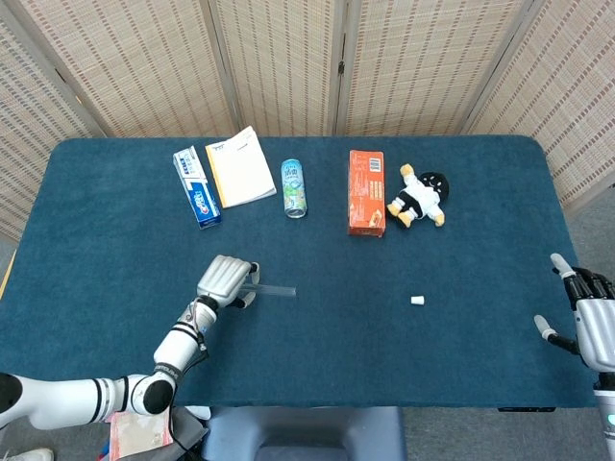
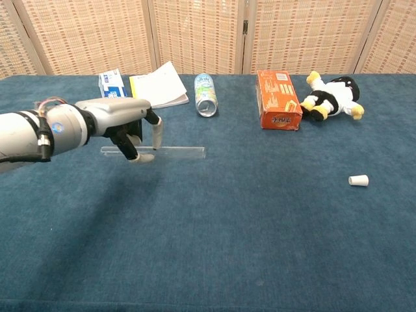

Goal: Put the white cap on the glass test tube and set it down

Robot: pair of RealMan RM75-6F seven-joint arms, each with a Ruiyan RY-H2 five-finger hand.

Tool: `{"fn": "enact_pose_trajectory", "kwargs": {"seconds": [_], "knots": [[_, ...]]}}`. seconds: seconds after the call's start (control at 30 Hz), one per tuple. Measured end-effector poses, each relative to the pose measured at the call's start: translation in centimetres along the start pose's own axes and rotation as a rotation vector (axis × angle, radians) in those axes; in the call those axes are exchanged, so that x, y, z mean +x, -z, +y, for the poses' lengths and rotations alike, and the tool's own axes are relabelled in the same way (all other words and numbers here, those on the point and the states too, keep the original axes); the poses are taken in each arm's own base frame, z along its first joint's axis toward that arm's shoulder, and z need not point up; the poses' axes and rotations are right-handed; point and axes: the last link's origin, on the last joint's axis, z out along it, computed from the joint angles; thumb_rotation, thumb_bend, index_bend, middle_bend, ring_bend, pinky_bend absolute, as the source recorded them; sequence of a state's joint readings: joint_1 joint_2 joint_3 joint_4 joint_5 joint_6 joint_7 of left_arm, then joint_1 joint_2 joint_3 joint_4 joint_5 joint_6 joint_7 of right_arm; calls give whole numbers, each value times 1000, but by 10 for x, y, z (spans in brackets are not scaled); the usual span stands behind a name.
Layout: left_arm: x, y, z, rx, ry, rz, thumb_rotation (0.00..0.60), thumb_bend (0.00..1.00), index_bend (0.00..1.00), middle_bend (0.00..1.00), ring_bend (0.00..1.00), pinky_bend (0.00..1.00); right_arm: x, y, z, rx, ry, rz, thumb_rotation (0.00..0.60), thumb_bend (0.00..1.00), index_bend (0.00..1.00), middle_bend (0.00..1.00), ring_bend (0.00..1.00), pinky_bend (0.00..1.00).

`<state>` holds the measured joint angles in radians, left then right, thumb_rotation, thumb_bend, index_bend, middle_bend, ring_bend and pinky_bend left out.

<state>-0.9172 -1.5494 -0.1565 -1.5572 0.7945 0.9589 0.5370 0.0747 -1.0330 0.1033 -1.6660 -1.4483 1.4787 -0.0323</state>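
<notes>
My left hand (image 1: 225,281) (image 2: 127,127) grips the glass test tube (image 2: 175,152) (image 1: 277,291) near its middle and holds it level above the blue table (image 1: 336,336). One end of the tube points right. The white cap (image 1: 417,301) (image 2: 358,181) lies on the cloth at the right, well apart from the tube. My right hand (image 1: 586,325) hangs at the table's right edge with its fingers apart and nothing in it; the chest view does not show it.
Along the far side lie a toothpaste box (image 1: 197,187), a notepad (image 1: 240,167), a can on its side (image 1: 294,188), an orange box (image 1: 366,192) and a plush toy (image 1: 420,198). Folding screens stand behind the table.
</notes>
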Motion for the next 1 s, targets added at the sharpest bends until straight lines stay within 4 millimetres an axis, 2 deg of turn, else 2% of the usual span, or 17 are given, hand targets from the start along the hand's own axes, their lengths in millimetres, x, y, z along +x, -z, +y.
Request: {"fn": "enact_pose_trajectory", "kwargs": {"seconds": [0.1,0.17,0.3,0.4,0.57,0.83,1.0], "knots": [[11,10,-7,-13,18,21,600,338,576,1000,1000,1000,1,-4,-8,23,15,-17,600,438,184,497,581,695],[17,18,-12,-22,34,35,600,338,577,1000,1000,1000,0,-7,-13,40,21,-44,600,513,226,678,745,850],[28,34,-21,-40,62,59,600,338,578,1000,1000,1000,-7,-13,-23,75,35,-130,600,652,270,887,927,991],[34,46,-25,-58,79,75,600,338,581,1000,1000,1000,-14,-20,-31,100,52,-218,600,765,283,949,990,1000],[37,61,-30,-77,122,83,600,338,583,1000,1000,1000,-32,-35,-47,142,75,-365,600,987,320,999,1000,1000],[34,72,-35,-86,125,85,600,338,580,1000,1000,1000,-68,-52,-59,149,95,-526,600,1000,321,1000,1000,1000],[31,73,-35,-84,127,77,600,338,579,1000,1000,1000,-85,-61,-61,146,99,-568,600,1000,321,1000,1000,1000]]}}
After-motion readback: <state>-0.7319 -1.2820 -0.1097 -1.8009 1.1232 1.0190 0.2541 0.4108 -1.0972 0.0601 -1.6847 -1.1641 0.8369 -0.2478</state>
